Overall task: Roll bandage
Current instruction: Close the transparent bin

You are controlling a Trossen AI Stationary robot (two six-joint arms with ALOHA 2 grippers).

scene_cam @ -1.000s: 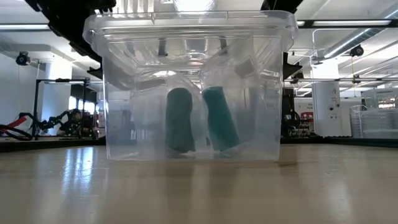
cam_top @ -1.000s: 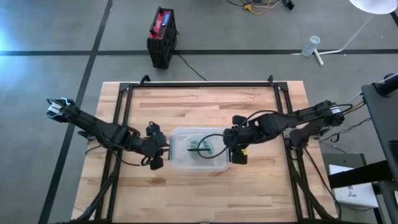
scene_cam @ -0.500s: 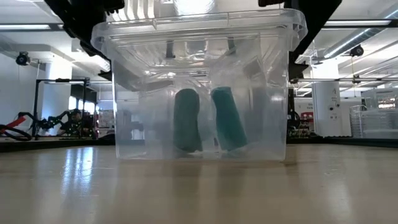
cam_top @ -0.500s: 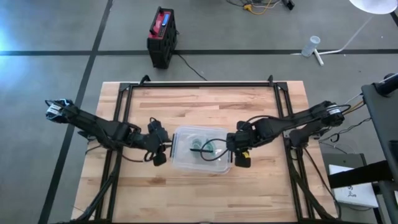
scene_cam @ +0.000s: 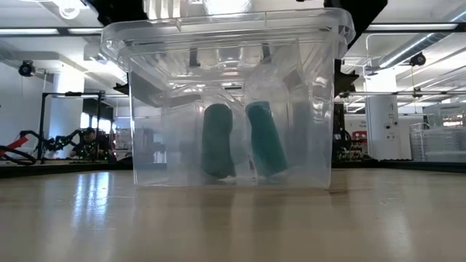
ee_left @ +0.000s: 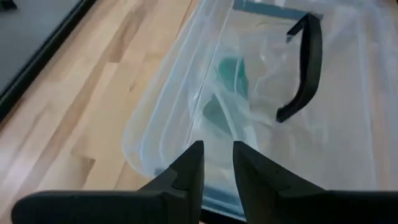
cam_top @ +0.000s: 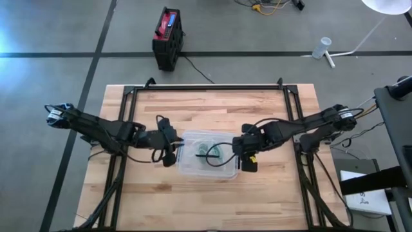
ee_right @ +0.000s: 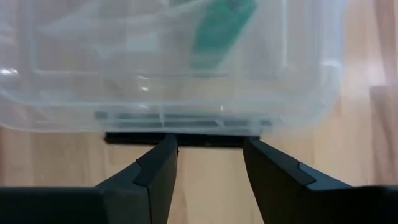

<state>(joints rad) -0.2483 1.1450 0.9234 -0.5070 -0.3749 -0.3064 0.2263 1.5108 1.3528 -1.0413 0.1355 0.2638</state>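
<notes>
A clear plastic bin (cam_top: 207, 154) with a lid and a black handle (ee_left: 305, 68) stands on the wooden table. Inside it are two green bandage rolls (scene_cam: 218, 142) (scene_cam: 266, 138), leaning upright with their lower ends on the bin's floor. My left gripper (cam_top: 171, 153) is at the bin's left end, its fingers nearly shut over the lid's rim. My right gripper (cam_top: 247, 158) is at the bin's right end. It is open, with its fingertips in front of the black latch (ee_right: 180, 138) under the rim; I cannot tell whether they touch it. My left gripper has the lid's rim at the bin's left end (ee_left: 217, 134) just below its two fingers (ee_left: 193, 165). It comes from the table's left, slanting down. The bin stands on the table.
Black frame rails (cam_top: 122, 129) (cam_top: 297, 122) run along both sides of the tabletop. Bare wood lies toward the near edge (cam_top: 206, 206) and far edge (cam_top: 206, 109). A red-and-black box (cam_top: 167, 38) sits on the floor beyond the table.
My left gripper has moved toward the table's right and far edges and risen a little, closing in on the bin's left end. The bin has shifted slightly sideways on the table, as the low view shows. The rolls inside stay leaning as before.
</notes>
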